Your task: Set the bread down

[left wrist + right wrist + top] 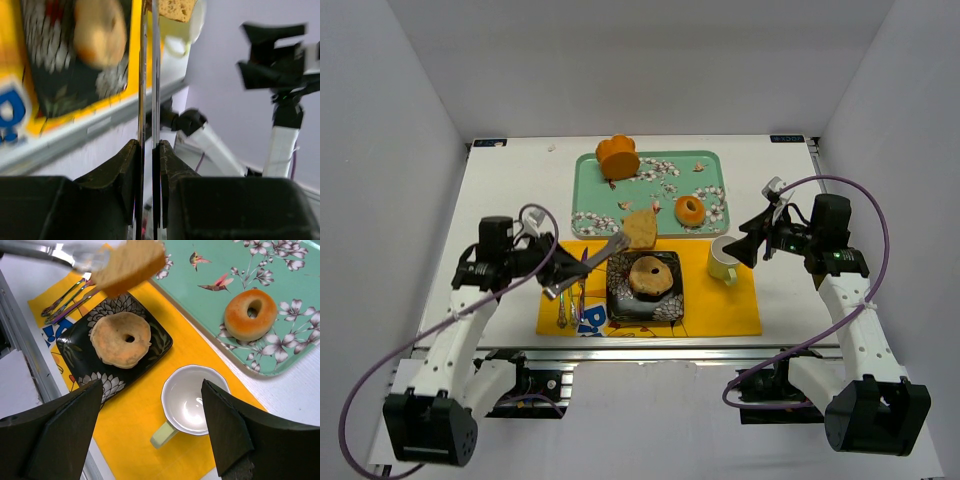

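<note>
- Left gripper (149, 150) is pressed onto tongs (588, 265), which pinch the bread slice (640, 229) by the black plate's (618, 302) far edge.
- Right gripper (748, 246) is spread, near the cup (722, 261).

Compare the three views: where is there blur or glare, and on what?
Top external view: sharp, evenly lit. Left wrist view: the bagel and black plate are blurred. Right wrist view: the bread slice and tongs look soft; the cup shows glare inside.
</note>
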Available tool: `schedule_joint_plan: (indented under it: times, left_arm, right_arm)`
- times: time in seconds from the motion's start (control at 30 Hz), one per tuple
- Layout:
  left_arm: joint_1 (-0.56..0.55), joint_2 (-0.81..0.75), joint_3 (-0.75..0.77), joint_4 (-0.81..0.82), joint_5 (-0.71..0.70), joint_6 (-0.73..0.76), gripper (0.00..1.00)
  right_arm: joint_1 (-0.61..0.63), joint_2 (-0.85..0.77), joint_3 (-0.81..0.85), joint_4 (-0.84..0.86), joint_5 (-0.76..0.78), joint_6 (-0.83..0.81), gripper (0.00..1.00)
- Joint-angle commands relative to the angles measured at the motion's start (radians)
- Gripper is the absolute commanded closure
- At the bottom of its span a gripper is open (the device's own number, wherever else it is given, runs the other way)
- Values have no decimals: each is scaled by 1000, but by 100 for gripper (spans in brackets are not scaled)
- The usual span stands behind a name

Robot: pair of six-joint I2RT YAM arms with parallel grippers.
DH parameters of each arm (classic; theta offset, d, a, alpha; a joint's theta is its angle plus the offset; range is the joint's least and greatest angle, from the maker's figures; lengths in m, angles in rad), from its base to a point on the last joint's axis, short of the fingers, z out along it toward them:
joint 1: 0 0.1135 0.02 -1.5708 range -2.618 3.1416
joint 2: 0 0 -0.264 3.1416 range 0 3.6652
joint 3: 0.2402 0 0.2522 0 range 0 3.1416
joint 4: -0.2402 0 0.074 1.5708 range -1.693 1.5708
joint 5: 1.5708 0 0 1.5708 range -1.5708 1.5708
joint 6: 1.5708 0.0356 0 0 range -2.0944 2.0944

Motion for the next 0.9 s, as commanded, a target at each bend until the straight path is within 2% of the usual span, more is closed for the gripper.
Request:
schedule_joint_plan:
  times: [0.0, 0.17, 0.37, 0.57, 0.6, 0.7, 0.73, 0.87]
  left_arm:
    - [1, -128, -104, -137, 55, 18, 96]
    - [1, -276, -192, -177, 39, -19, 96]
    - [1, -367, -239, -253, 19, -21, 96]
    - [1, -419, -295, -240, 14, -74, 93]
    - [1, -427, -299, -239, 3, -80, 91]
    - [1, -427, -305, -231, -14, -94, 74]
    - [2, -426, -302, -233, -17, -96, 58]
    - [1, -415, -279, -246, -37, -87, 35]
  right_arm:
    - [-6, -5, 32, -21, -20, -13, 15]
    - [-6, -2, 40, -37, -33, -22, 15]
    - [-6, -7, 43, -54, -30, -33, 15]
    - [-6, -11, 37, -58, -36, -32, 15]
    - [-6, -11, 34, -58, -36, -33, 15]
    - [-6, -13, 31, -63, -36, -38, 15]
    - [-6, -13, 32, -64, -36, -39, 15]
    - [-6, -13, 31, -64, -37, -42, 15]
